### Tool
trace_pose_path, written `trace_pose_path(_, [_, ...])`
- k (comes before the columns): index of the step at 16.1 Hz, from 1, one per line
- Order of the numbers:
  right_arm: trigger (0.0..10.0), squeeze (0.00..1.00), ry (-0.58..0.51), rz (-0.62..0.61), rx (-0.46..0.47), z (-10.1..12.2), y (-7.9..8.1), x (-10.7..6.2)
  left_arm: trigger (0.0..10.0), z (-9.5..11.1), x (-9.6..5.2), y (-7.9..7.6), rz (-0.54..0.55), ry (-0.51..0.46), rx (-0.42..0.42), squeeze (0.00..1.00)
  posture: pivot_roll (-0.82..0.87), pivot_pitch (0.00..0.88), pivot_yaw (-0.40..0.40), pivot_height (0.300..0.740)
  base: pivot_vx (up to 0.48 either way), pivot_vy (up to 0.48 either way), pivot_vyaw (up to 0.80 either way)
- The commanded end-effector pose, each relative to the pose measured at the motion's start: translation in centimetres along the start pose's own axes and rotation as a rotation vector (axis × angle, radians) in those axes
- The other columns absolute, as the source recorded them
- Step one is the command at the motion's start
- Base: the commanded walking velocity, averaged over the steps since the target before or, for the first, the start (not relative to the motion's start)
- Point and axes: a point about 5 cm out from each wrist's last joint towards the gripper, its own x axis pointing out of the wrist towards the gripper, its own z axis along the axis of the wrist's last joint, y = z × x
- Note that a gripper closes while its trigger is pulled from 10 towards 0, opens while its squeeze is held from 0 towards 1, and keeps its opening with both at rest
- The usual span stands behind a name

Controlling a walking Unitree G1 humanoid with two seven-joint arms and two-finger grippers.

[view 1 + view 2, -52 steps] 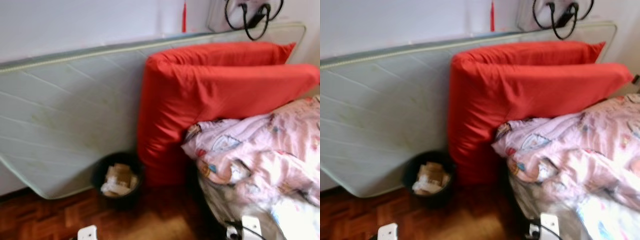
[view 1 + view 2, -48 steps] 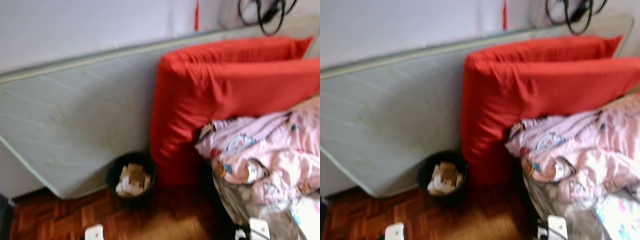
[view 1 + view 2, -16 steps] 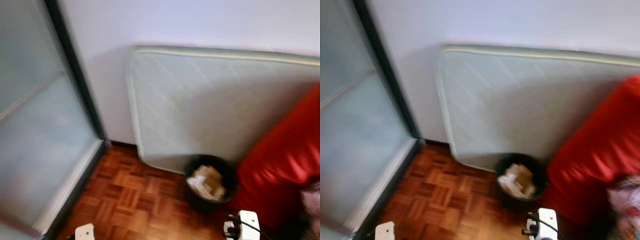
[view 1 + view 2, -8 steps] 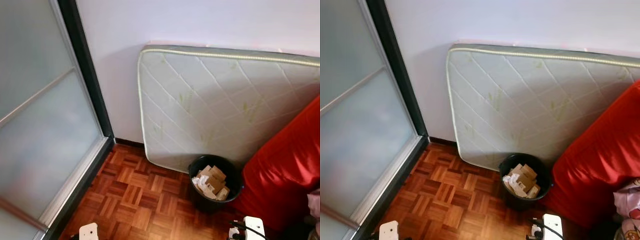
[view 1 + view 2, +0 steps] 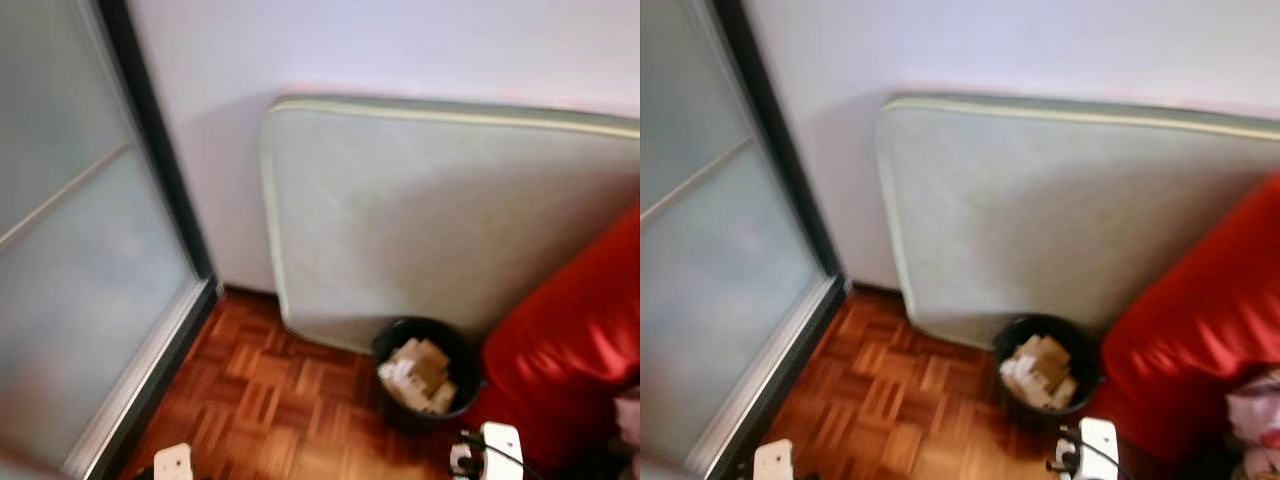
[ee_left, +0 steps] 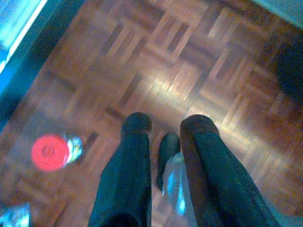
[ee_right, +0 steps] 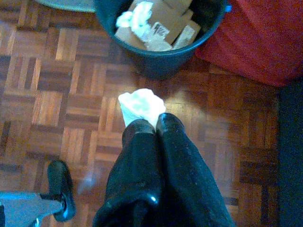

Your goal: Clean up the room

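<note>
The right gripper [image 7: 144, 124] is clamped on a crumpled white tissue [image 7: 140, 106] above the parquet floor [image 7: 57, 94]. Just beyond it stands a black bin [image 7: 158, 64] holding cardboard scraps. The left gripper [image 6: 163, 126] hangs with fingers apart.

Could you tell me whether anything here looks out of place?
A quilted mattress stands on edge against the wall, tilted, behind a black bin full of cardboard scraps. A red-capped bottle lies on the parquet floor.
</note>
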Motion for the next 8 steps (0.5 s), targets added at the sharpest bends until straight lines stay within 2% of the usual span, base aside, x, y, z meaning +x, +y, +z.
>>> trace_pose_path(1, [10.0, 0.0, 0.008, -0.018, 0.0, -0.37, -0.63, -0.21, 10.0, -0.25, -0.04, -0.44, -0.011, 0.007, 0.0, 0.0, 0.08, 0.0, 0.003, 0.74, 0.307, 0.0, 0.0])
trace_pose_path(8, [10.0, 0.0, 0.007, -0.02, 0.004, -0.47, -0.65, -0.25, 10.0, -0.05, 0.01, -0.84, -0.021, -0.006, 0.007, 0.0, 0.07, 0.0, 0.008, 0.74, 0.308, 0.0, 0.0])
